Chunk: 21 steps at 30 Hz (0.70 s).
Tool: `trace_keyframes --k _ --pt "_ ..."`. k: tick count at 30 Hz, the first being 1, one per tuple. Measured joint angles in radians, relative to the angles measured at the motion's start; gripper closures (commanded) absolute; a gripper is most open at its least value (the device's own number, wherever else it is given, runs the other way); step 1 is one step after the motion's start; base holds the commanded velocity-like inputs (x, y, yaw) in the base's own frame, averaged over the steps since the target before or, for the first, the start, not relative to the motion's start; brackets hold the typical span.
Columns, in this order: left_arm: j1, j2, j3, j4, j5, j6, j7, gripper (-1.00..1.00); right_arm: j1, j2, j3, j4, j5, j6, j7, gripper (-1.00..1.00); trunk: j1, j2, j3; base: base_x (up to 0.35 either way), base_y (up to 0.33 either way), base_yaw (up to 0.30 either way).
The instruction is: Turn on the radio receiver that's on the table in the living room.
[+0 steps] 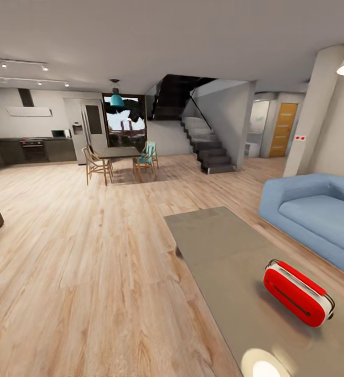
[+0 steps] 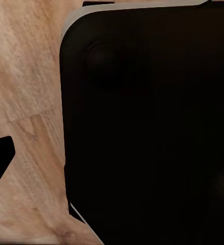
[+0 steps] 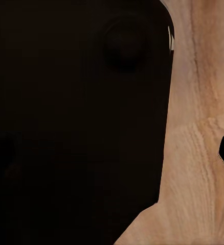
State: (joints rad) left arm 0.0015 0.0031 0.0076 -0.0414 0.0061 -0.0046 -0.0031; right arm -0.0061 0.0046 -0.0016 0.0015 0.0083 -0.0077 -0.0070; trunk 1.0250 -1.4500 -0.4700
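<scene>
On the table (image 1: 219,246), radio receiver (image 1: 297,293) lying tilted, near its right edge.
Blue sofa (image 1: 318,214) just beyond; whether either arm's jaws are apart, I cannot tell.

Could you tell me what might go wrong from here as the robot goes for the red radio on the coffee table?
1. The radio receiver lies tipped on its side near the table's right edge, toward the blue sofa; a clumsy push could slide it off.
2. Its dial is not visible from the head view, so the press may land on the wrong face.
3. The wrist views show the wood floor beside a dark body, so the arms look lowered, and raising them close to the table risks a knock.
</scene>
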Motion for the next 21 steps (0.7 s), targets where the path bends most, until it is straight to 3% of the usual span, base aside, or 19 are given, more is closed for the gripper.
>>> trace_keyframes --k 9,15,21 --pt "0.000 0.000 0.000 0.000 0.000 0.000 0.000 -1.00 0.000 0.000 0.000 0.000 0.000 0.001 0.000 -1.00 0.000 0.000 0.000 0.000 0.000 0.255" --pt "0.000 0.001 -0.001 0.000 0.000 0.000 -0.001 -1.00 0.000 0.000 0.000 0.000 -0.001 0.001 0.001 -1.00 0.000 0.000 0.000 0.044 0.000 0.045" --pt "0.000 0.002 -0.002 0.000 0.000 0.000 -0.001 -1.00 0.000 0.000 0.000 0.000 -0.001 0.002 0.001 -1.00 0.000 0.000 0.000 0.269 0.000 0.004"
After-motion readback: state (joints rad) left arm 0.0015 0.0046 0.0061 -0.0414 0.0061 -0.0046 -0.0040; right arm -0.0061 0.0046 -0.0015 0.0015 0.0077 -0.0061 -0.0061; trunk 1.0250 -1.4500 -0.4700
